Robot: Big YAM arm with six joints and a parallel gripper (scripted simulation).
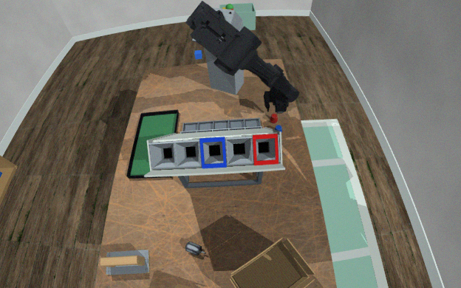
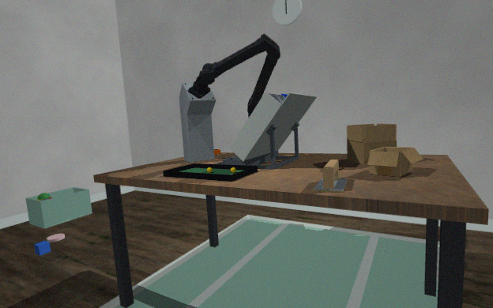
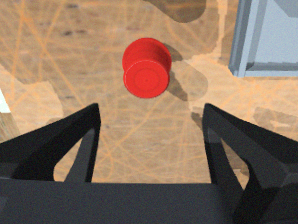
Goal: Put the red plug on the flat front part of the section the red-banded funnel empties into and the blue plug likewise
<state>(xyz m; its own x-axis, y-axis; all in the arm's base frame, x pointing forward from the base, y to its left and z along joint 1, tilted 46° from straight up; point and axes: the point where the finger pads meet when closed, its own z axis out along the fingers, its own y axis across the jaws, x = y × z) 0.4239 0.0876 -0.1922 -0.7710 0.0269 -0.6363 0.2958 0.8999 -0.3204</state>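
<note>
The red plug (image 1: 273,118) (image 3: 147,67) stands on the table just beyond my fingertips, at the right end of the funnel rack. My gripper (image 1: 275,108) (image 3: 151,112) is open and empty, close above the table, with the red plug ahead of the gap between the fingers and not between them. The blue plug (image 1: 278,128) stands a little past the red one. The rack holds several funnels; the red-banded funnel (image 1: 265,148) is at the right end and the blue-banded funnel (image 1: 213,151) is in the middle. The row of grey sections (image 1: 222,125) lies behind the rack; its end shows in the wrist view (image 3: 266,23). The green marble tray (image 1: 153,142) (image 2: 212,172) holds two yellow marbles (image 2: 209,170).
The grey arm pedestal (image 1: 225,75) stands behind the rack. A cardboard box (image 1: 272,265), a wooden block on a grey plate (image 1: 127,261) and a small dark cylinder (image 1: 194,249) lie at the table's far end. The table's right edge (image 1: 300,140) is close to the plugs.
</note>
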